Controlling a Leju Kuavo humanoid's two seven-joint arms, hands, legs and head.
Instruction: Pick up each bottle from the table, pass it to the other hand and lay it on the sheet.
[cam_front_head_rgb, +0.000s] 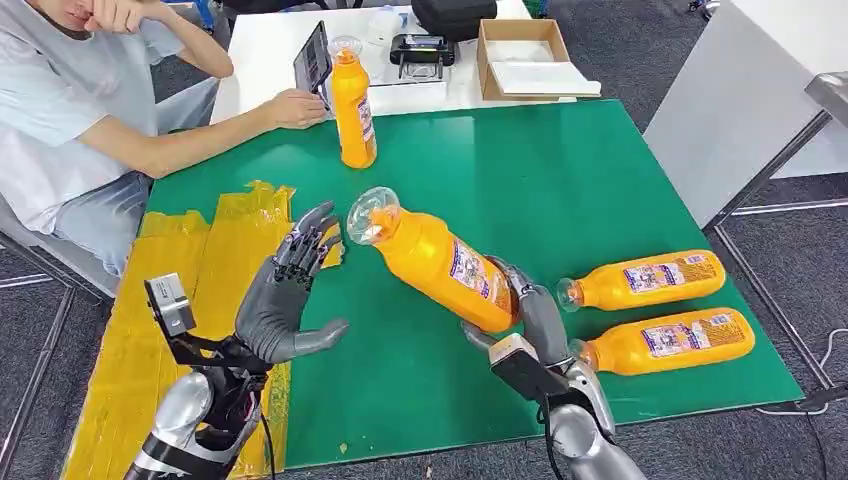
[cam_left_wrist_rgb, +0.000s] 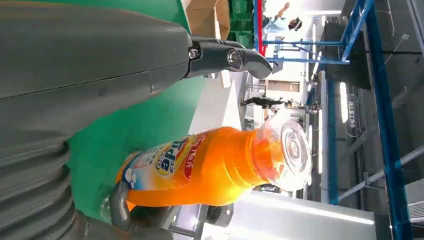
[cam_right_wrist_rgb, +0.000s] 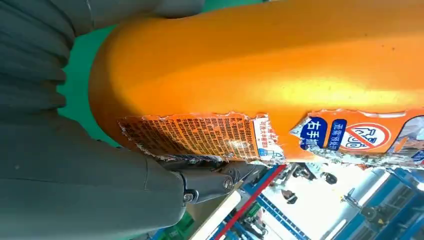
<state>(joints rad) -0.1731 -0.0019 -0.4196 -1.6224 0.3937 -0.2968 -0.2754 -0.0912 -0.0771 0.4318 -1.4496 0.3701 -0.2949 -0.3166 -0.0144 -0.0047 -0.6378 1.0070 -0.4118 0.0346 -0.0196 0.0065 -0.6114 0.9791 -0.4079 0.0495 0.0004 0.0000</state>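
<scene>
- Orange bottle (cam_front_head_rgb: 440, 262) is held clear of the green mat (cam_front_head_rgb: 560, 180), gripped at its base by the right hand (cam_front_head_rgb: 530, 312), whose fingers wrap the lower body.
- Its long axis tilts up and toward the robot's left, so the clear cap (cam_front_head_rgb: 372, 215) leads toward the left hand (cam_front_head_rgb: 290, 290).
- That left hand is empty, fingers spread, palm turned to the bottle; the cap sits just beside its fingertips, apart from them.
- From the left wrist view the bottle (cam_left_wrist_rgb: 200, 167) lies across the open palm's reach, neck nearest.
- My judgement: the handover turns on the left hand closing round the neck or upper body before the right lets go.
- Smooth, glossy plastic, rounded body, torn paper label (cam_right_wrist_rgb: 200, 137); likely slippery.
- Yellow sheet (cam_front_head_rgb: 180, 300) lies on the left hand's side, taped and wrinkled.
- Two more bottles (cam_front_head_rgb: 650, 310) lie flat on the mat near the right arm; one (cam_front_head_rgb: 352, 105) stands upright far off, near a seated person (cam_front_head_rgb: 90, 110).
</scene>
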